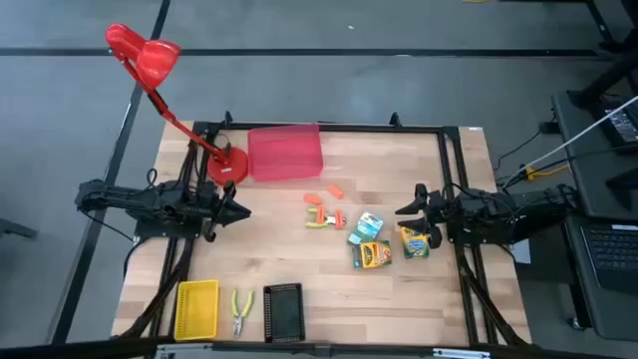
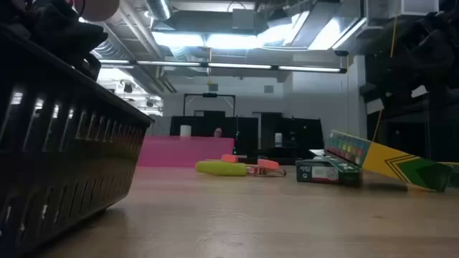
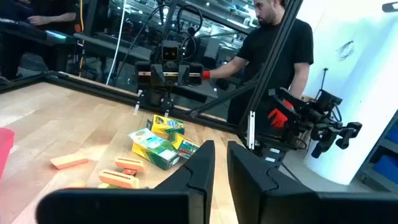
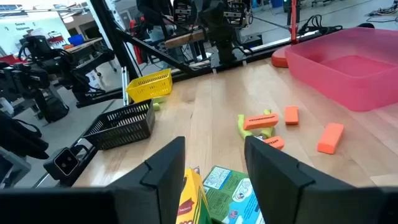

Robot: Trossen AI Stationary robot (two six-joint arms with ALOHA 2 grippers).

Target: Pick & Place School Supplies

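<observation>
Pale wooden table (image 1: 299, 269), smooth with a matt grain. Printed cardboard boxes (image 1: 374, 253) catch a slight sheen. The red tray (image 1: 285, 153) looks like translucent plastic, the black basket (image 4: 121, 125) and yellow basket (image 1: 197, 307) plastic mesh. The red lamp (image 1: 143, 55) shines glossy.

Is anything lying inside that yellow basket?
No. In the overhead view the yellow basket shows only its own bare mesh floor, with the small pliers lying beside it.
</observation>
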